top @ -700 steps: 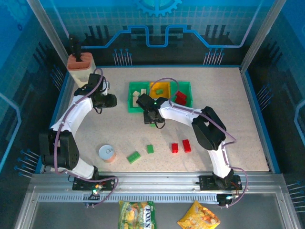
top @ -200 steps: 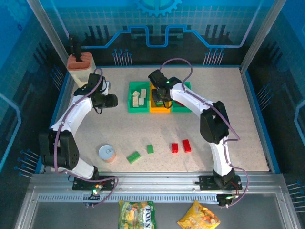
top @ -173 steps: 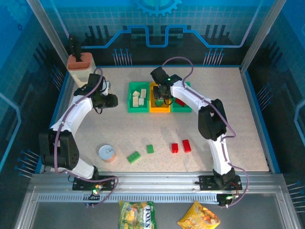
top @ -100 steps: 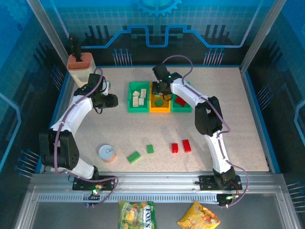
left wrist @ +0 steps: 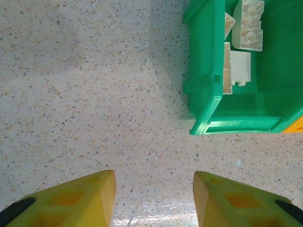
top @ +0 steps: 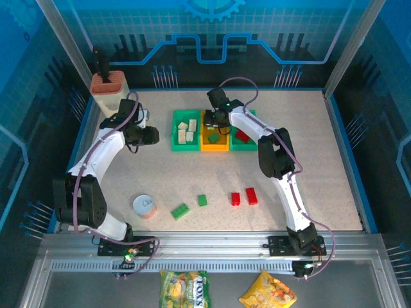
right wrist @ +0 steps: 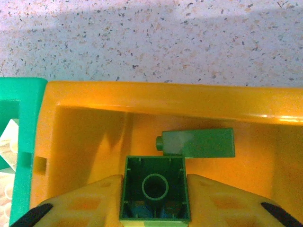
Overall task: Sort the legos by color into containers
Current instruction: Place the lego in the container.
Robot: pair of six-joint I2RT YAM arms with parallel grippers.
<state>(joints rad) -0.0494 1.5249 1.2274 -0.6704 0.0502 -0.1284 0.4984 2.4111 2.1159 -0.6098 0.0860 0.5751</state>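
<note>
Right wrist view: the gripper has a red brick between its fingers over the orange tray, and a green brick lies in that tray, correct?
No: the right wrist view shows a green brick, not red, between the right gripper's fingers over the orange tray, where another green brick lies.

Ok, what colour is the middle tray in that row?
The middle tray is orange-yellow, clearest in the right wrist view.

green brick (right wrist: 154,189), orange tray (right wrist: 156,100), cream bricks (left wrist: 240,67), speckled beige table (right wrist: 142,38)
</note>
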